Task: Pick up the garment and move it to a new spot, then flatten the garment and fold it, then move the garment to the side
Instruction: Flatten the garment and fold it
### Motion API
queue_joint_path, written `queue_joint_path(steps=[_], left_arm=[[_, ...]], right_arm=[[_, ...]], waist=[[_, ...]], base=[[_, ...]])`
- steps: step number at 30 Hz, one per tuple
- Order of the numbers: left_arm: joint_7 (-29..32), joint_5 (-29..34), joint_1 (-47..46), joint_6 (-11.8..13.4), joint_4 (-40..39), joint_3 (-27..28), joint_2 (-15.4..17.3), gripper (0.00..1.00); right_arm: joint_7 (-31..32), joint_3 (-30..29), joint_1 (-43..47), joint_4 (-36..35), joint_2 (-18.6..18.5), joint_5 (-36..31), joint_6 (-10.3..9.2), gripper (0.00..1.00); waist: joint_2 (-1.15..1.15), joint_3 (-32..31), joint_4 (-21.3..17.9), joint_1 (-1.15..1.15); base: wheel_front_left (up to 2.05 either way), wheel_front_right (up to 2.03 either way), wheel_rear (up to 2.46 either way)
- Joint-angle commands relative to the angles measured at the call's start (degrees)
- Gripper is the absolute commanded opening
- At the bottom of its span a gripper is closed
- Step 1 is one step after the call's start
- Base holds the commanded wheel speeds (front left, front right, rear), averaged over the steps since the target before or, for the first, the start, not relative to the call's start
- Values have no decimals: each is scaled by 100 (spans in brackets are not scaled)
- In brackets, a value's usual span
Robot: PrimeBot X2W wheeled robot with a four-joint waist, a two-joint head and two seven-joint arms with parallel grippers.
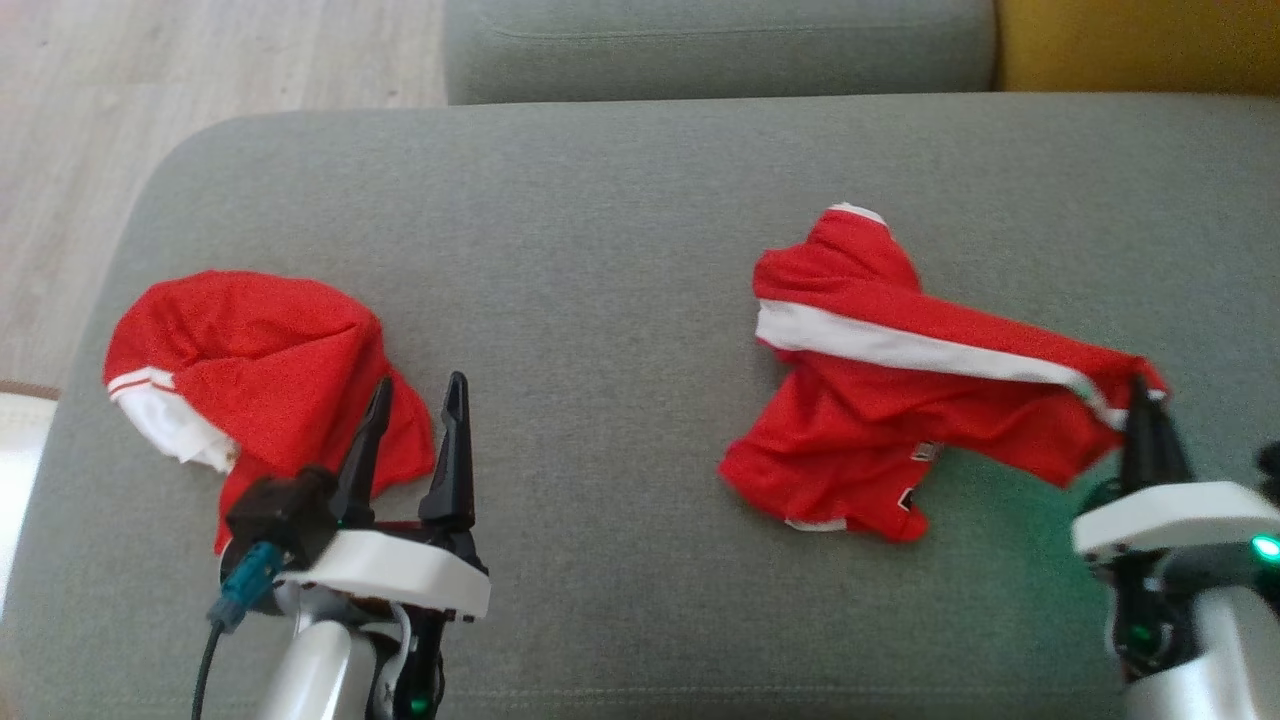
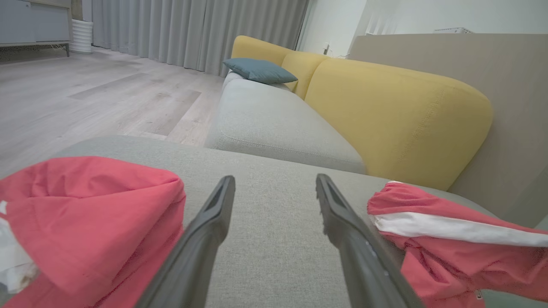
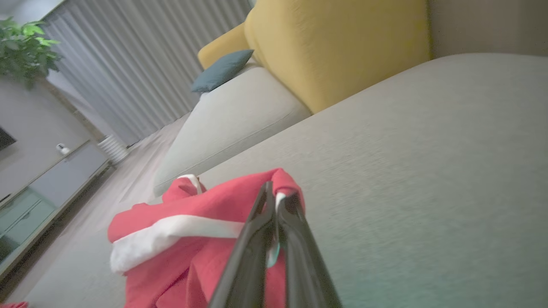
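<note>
- Grey seat cushion (image 1: pixel 620 250): broad upholstered surface that bears everything listed below.
- Garment (image 1: pixel 880 400): red jersey with a white band, crumpled, on the cushion's right half. One banded edge is drawn taut and raised off the cushion towards the right gripper, while the rest lies bunched. The long axis runs left to right across the head view, dipping slightly rightward.
- Second red garment (image 1: pixel 250 360): heaped on the cushion's left end, white trim showing, well apart from the first.
- Left gripper (image 1: pixel 420 385): forearm rising from the lower left, fingers pointing up the view and spread wide with nothing between them, just beside the left heap.
- Right gripper (image 1: pixel 1140 395): at the lower right, fingers upright, clenched on the garment's banded edge.
</note>
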Motion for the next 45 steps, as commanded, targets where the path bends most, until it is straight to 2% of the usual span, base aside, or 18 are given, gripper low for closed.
queue_joint_path(steps=[1,4,5,7,8,9,14,23,29,35,38,45], left_arm=[[-45,66,-237,-19,-190,181,42,100],[-45,67,-251,-21,-183,160,42,100],[-45,47,-272,-21,-181,117,42,100],[-45,44,-282,-25,-173,86,42,100],[-45,45,-285,-22,-172,82,42,100],[-45,49,-291,-23,-170,78,42,100],[-45,66,-329,-34,-145,81,42,100],[-45,43,-396,-28,-166,16,42,100],[-45,48,-510,-76,-170,-25,42,100],[-28,-104,-989,-283,122,-296,42,100],[268,-301,-1492,-413,432,-601,42,100],[1487,-1313,-2896,-521,1365,-1393,42,100]], right_arm=[[-13,-18,-249,-175,-24,-93,39,0],[104,-467,-306,-12,-24,-467,39,0],[314,-720,-363,208,-24,-702,39,0],[438,-783,-379,344,-24,-837,39,0],[491,-760,-378,394,-24,-915,39,37],[509,-758,-376,430,-24,-988,39,98],[271,-584,-341,366,-24,-1292,39,100],[-541,78,326,-491,-24,-1276,39,100],[-620,316,516,-665,-24,-1278,39,100],[-628,566,371,-914,-24,-1291,39,100],[-624,646,298,-1047,-24,-1323,39,100],[-601,783,143,-1249,-24,-1374,39,100]], waist=[[0,29,-93,0],[0,34,-207,0],[0,44,-280,0],[0,44,-320,0],[0,49,-345,0],[0,52,-366,0],[0,19,-461,0],[0,-54,-527,0],[0,60,-639,0],[0,338,-870,0],[0,568,-979,0],[0,1051,-1287,0]], base=[[0,0,0],[0,0,0],[0,0,0],[0,0,0],[0,0,0],[0,0,0],[0,0,0],[0,0,0],[0,0,0],[0,0,0],[0,0,0],[0,0,0]])
